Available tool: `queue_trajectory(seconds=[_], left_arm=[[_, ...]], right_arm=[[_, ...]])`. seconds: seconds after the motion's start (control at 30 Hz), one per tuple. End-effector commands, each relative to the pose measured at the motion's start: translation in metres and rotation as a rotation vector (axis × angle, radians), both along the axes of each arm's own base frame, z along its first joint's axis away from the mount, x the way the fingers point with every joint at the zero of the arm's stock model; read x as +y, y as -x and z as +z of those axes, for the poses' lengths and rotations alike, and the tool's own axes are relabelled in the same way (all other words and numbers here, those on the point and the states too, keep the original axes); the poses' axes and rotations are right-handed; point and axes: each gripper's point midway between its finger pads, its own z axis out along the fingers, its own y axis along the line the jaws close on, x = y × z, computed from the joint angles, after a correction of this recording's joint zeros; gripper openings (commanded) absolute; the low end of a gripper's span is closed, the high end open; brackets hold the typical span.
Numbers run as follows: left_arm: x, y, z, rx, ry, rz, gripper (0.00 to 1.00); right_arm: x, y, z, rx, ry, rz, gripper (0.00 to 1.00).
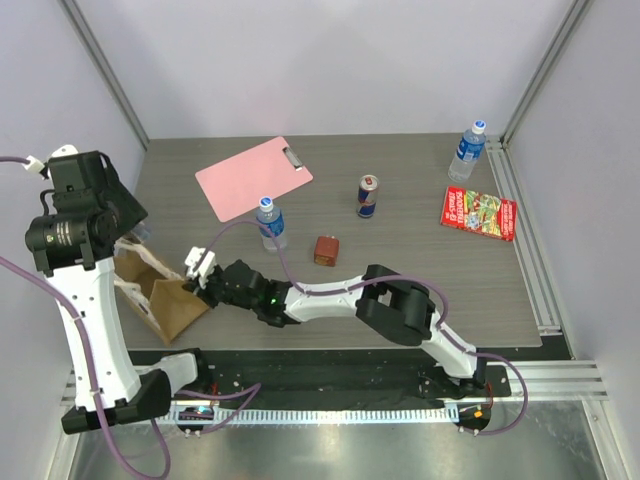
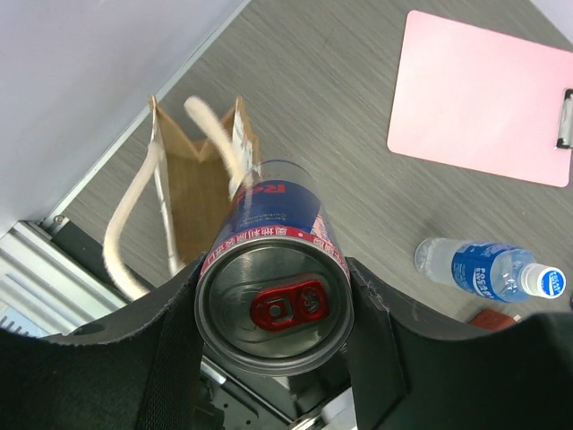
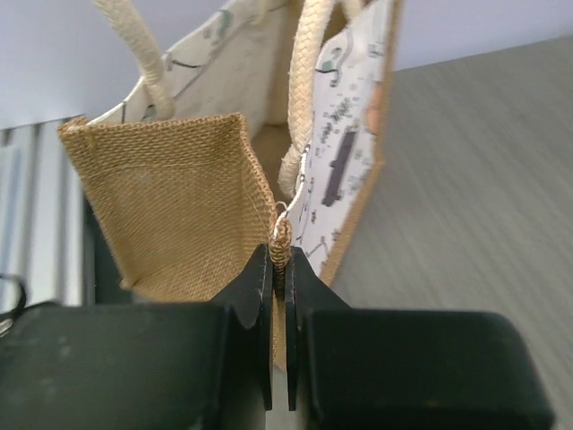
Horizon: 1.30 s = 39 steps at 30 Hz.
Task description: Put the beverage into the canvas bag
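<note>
Can top sat closest in the left wrist view: the beverage can (image 2: 277,215), blue and silver with a red tab, was clamped between the fingers of the left gripper (image 2: 274,327), pads pressed on both its sides. It was held in the air with its base pointing away toward the canvas bag (image 2: 192,193), so not in the bag yet. Exact line-up over the mouth: couldn't tell.

The bag stood near the near-left corner of the table (image 1: 420,270), mouth open upward. The cream handles (image 2: 125,242) flopped outward, and one ran close by the can body.

The right gripper (image 3: 279,269) was squeezed together on the bag's rim at a corner seam, fabric pinched between both fingers. Likely reason: the bag is soft and light, so pinching the edge braces it upright and holds the mouth spread while the other arm brings the can in. In the top view the right arm reached across to the bag's right side.

Judged stage: aligning above the bag, release not done. The next move probably needs the can lowered into the mouth clear of the handle loop, or it snags.

Untouched and apart from the bag: pink clipboard (image 1: 253,177), water bottle (image 1: 270,224), second can (image 1: 367,196), small reddish-brown box (image 1: 325,250), far bottle (image 1: 466,152), red packet (image 1: 478,212).
</note>
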Motion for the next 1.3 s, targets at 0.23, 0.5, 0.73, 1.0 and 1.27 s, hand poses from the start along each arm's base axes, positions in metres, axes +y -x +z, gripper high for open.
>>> queue_trajectory(seconds=[0.23,0.5,0.73,1.0,1.27], left_arm=[[-0.011,-0.019,-0.004,-0.031,0.044,-0.058,0.0],[-0.003,-0.004,-0.046,0.075,0.022,-0.019,0.0],[0.004,-0.005,-0.068,0.11,0.012,0.023,0.0],[0.001,-0.017,-0.087,0.118,0.046,0.018,0.0],[-0.017,-0.025,-0.106,0.122,0.13,-0.049,0.0]], right_arm=[[-0.03,-0.052,0.054,-0.037,-0.177,-0.185,0.01],[-0.033,-0.05,0.053,-0.025,-0.18,-0.185,0.01],[-0.033,-0.044,0.058,-0.018,-0.195,-0.152,0.01],[-0.031,-0.034,0.059,0.01,-0.212,-0.114,0.01],[-0.033,-0.033,0.055,0.004,-0.201,-0.115,0.01]])
